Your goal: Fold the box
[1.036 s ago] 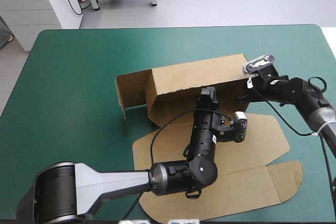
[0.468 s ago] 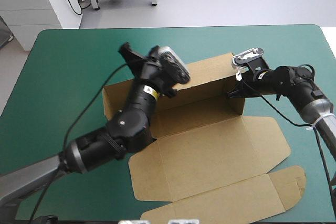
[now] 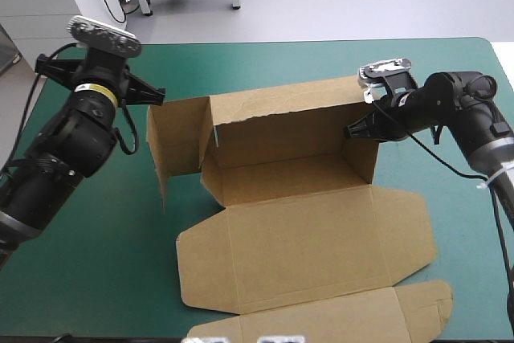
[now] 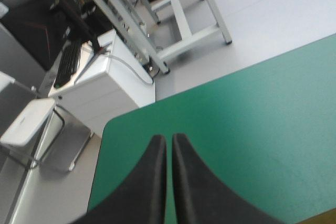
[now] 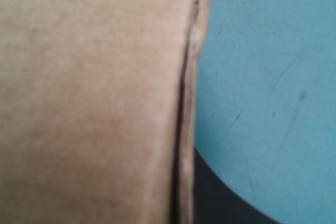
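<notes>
Teal-green surface (image 3: 96,279) carries your brown box (image 3: 273,130) at its middle, an empty open tray, lid (image 3: 305,238) flat nearside. Your right hand (image 3: 353,130) pinches its far-right wall; your left hand (image 4: 169,140) hovers closed, apart at the left.

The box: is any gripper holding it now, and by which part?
The right gripper holds the box by its right side wall, near the far corner, the board between its jaws. The left gripper, shut, holds nothing.
</notes>
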